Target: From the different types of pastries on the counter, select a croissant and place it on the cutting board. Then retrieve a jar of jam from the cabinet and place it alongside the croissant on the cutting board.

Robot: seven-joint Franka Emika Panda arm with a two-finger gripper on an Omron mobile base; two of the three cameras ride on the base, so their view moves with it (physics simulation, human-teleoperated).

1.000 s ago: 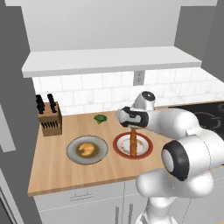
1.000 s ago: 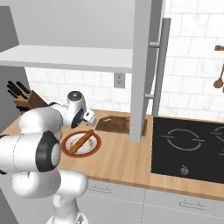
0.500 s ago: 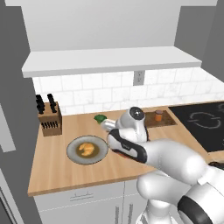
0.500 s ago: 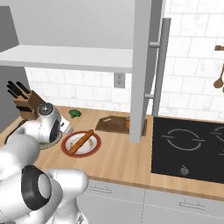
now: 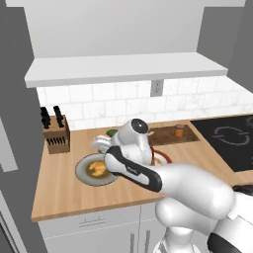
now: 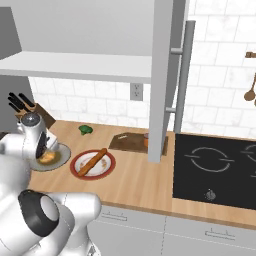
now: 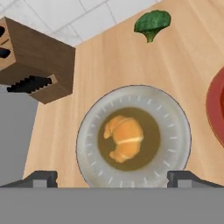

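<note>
Tool over croissant plate, left part of worktop

Tool (image 7: 112,177): fingers wide apart, nothing between them, poised above the croissant (image 7: 124,137). Croissant: centred on a grey plate (image 7: 175,127), toward the worktop's (image 5: 64,188) left end. Knife block (image 7: 37,59): near the back left corner. Broccoli (image 7: 152,22): by the back edge. Stick pastry (image 6: 93,161): on a red plate (image 6: 80,171) just right of the grey one. Cutting board (image 6: 127,142): along the back edge.

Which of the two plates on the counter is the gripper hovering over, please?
The grey plate holding the croissant; the gripper hangs open above it. The red-rimmed plate carries the stick pastry.
</note>
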